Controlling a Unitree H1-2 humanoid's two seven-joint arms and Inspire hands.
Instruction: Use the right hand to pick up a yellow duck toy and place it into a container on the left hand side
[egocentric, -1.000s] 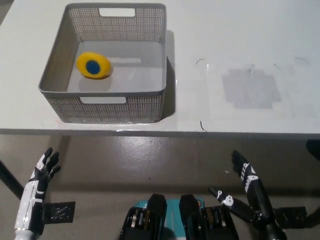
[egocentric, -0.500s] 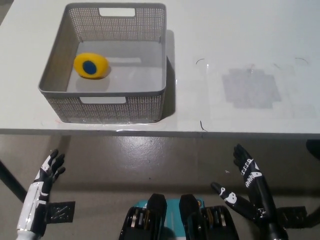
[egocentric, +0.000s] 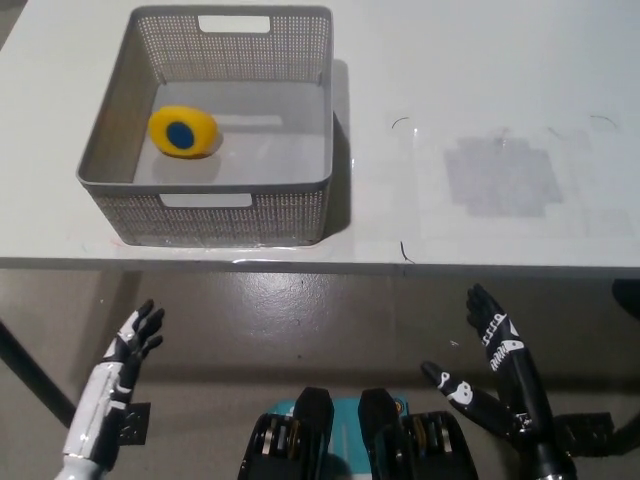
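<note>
Right hand (egocentric: 500, 372) hangs empty with fingers spread below the bench (egocentric: 480, 90), left hand (egocentric: 125, 355) likewise open, while the yellow duck toy (egocentric: 183, 131) already lies inside the grey basket (egocentric: 205, 205), so the task looks complete.

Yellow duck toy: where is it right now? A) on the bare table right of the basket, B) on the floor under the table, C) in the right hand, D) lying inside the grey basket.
D: the yellow duck toy lies on the floor of the grey basket, and both hands hang open below the table edge.
</note>
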